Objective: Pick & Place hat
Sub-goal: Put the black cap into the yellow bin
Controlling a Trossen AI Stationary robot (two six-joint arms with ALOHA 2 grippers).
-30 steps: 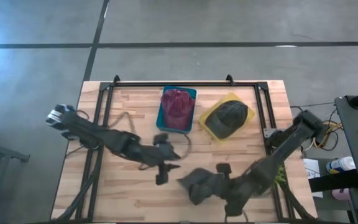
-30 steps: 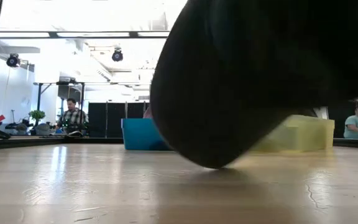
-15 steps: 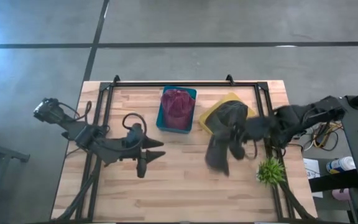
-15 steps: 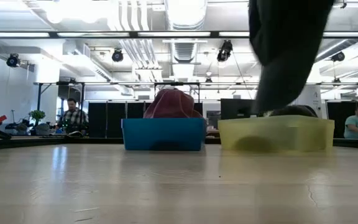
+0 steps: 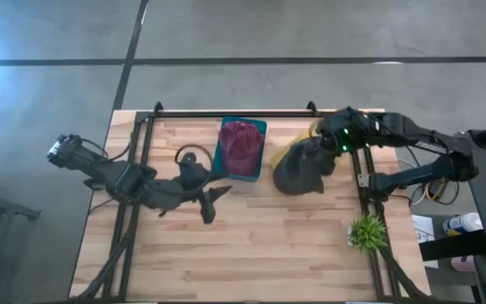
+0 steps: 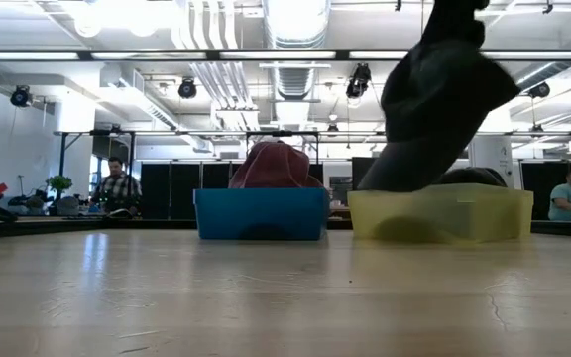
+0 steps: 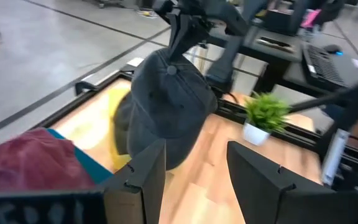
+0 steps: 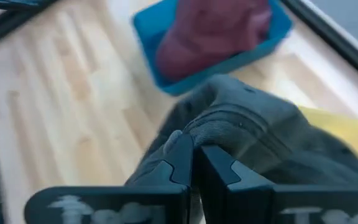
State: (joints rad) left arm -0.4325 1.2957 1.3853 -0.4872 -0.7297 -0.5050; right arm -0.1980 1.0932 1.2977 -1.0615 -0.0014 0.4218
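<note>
A: High view. What does the panel show?
B: A wooden table (image 5: 251, 245) with a black frame. The right gripper (image 5: 337, 140), pinched shut on the dark grey hat (image 5: 304, 166), holds it over the yellow bin (image 5: 302, 138) at the table's far right side. A blue bin (image 5: 224, 165) just beside it holds a maroon hat (image 5: 240, 145). The left gripper (image 5: 212, 203) hangs near the table's middle, in front of the blue bin, its fingers spread apart and holding nothing. A small green plant (image 5: 366, 231) stands at the table's right edge.

A: Low view?
B: The dark grey hat (image 6: 434, 99) hangs from above, its lower edge dipping behind the front wall of the yellow bin (image 6: 439, 213). The blue bin (image 6: 261, 213) stands to its left with the maroon hat (image 6: 271, 166) rising above its rim. People sit at desks in the room behind.

A: Left wrist view?
B: Between the two parted dark fingers (image 7: 143, 180) the dark grey hat (image 7: 169, 102) appears, crown and top button facing the camera, suspended from the right gripper (image 7: 180, 34) over the yellow bin (image 7: 101, 121). The maroon hat (image 7: 30, 165) and the green plant (image 7: 263, 112) in its white pot are also in frame.

A: Right wrist view?
B: The closed fingers (image 8: 179, 155) clamp a fold of the dark grey hat (image 8: 253, 134). Beyond lie the blue bin (image 8: 148, 28) with the maroon hat (image 8: 210, 31), and an edge of the yellow bin (image 8: 347, 134).

A: Any legible writing?
B: White marks run along the base of both wrist panels; they cannot be read.
</note>
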